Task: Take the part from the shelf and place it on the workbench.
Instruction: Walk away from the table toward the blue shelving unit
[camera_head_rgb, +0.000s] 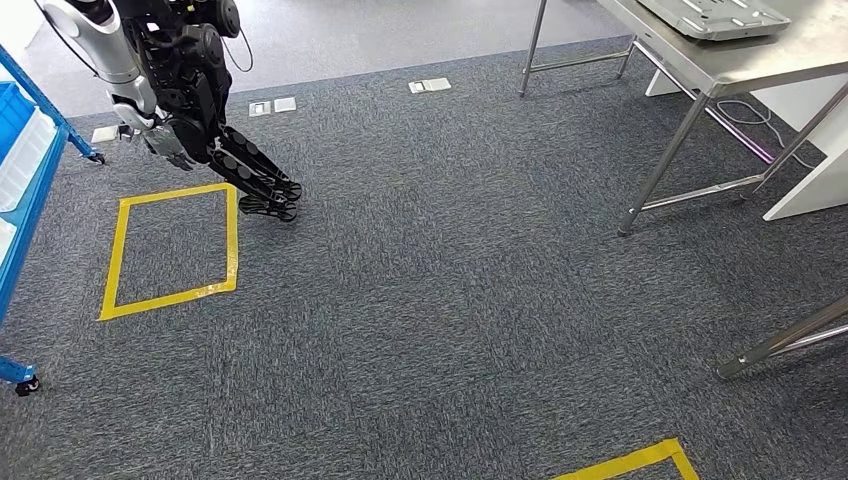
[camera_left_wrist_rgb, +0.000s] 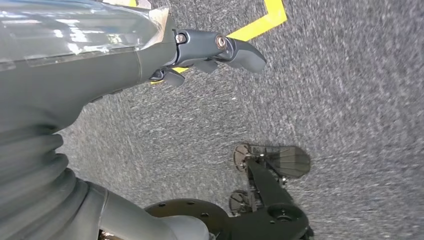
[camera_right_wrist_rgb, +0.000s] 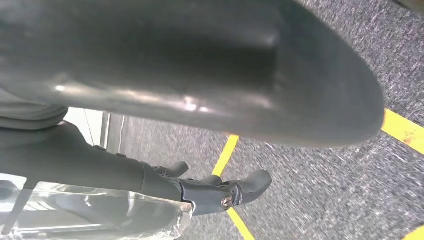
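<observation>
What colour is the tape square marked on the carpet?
Yellow: the tape square shows best in the head view, on dark grey carpet.

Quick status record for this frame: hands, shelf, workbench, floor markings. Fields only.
left hand: hangs over the carpet, fingers extended, holding nothing
right hand: fingers partly curled, nothing visible in them
shelf: blue, at the head view's left edge, on wheels
workbench: steel, far right, grey tray on top
part: not identifiable in any view
floor markings: yellow tape square near the shelf; second tape corner nearer the robot
</observation>
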